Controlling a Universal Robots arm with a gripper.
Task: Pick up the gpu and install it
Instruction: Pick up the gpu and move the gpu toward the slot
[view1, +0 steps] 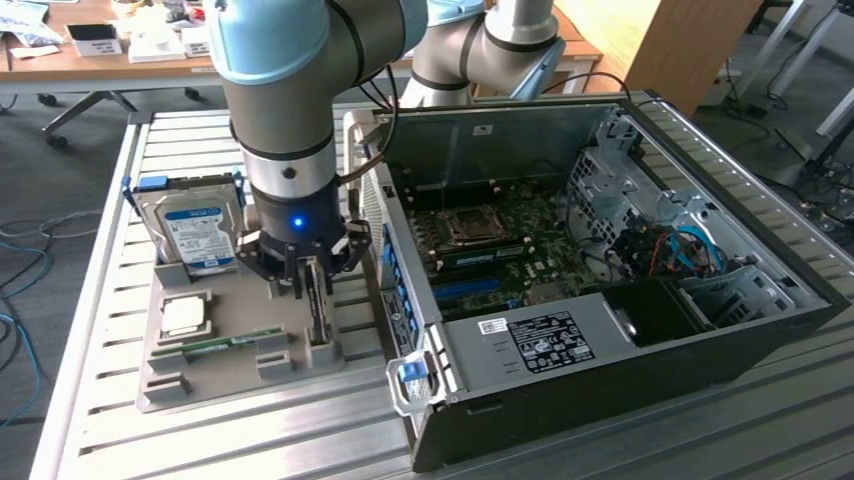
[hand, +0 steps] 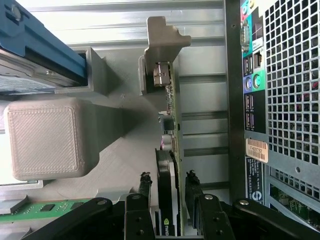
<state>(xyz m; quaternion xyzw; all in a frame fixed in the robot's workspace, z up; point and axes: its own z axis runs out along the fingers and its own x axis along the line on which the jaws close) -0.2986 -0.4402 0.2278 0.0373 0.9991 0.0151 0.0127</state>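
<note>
The gpu (view1: 318, 305) is a thin dark card standing on edge in a slot of the grey holder tray (view1: 227, 385), just outside the open computer case (view1: 601, 250). My gripper (view1: 310, 285) hangs straight down over it. In the wrist view the gpu (hand: 167, 145) runs away from me to its silver-grey bracket (hand: 162, 45). My gripper (hand: 168, 187) is open, with one of its black fingers (hand: 144, 186) on each side of the card's near end and a slim gap showing on both sides.
On the tray stand a silver hard drive with a blue-white label (view1: 198, 235), a processor chip (view1: 183, 315) and a green memory stick (view1: 220, 345). The case's rear panel (hand: 280, 100) rises close beside the gpu. The motherboard (view1: 494, 250) lies exposed inside the case.
</note>
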